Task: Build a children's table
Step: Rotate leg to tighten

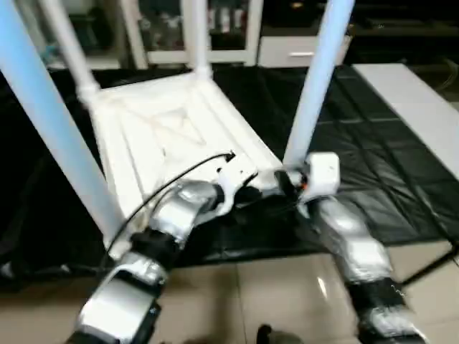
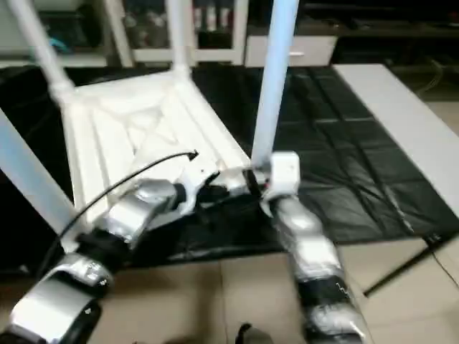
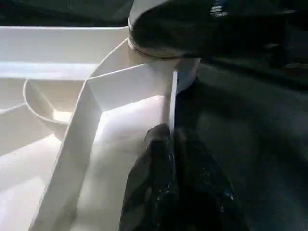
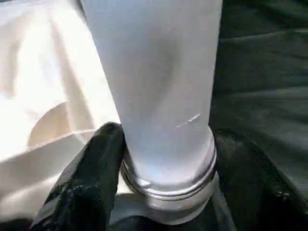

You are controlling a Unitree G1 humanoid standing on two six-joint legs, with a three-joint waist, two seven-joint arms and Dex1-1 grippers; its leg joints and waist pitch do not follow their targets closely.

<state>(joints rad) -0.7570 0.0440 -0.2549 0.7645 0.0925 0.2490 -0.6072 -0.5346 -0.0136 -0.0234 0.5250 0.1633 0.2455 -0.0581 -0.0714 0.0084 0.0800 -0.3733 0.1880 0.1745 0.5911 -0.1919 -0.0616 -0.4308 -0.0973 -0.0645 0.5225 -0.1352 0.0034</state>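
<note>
The white table top (image 1: 165, 129) lies upside down on a black mat, ribbed underside up. All its legs stand upright in the corner sockets: near right (image 1: 315, 86), near left (image 1: 50, 129) and two at the back (image 1: 195, 36). My left gripper (image 1: 251, 192) is at the near right corner, its black fingers (image 3: 154, 183) pinched on the thin raised rim (image 3: 172, 106). My right gripper (image 4: 168, 144) straddles the base of the near right leg (image 4: 154, 72), one finger (image 4: 91, 178) pressed on each side just above the socket collar.
The black mat (image 1: 358, 143) covers the raised worktop under the table. A white board (image 1: 416, 107) lies at the right. White shelving (image 1: 215, 43) stands behind. Beige tiles (image 1: 272, 287) are in front, with a thin black strut (image 1: 430, 269) at the right.
</note>
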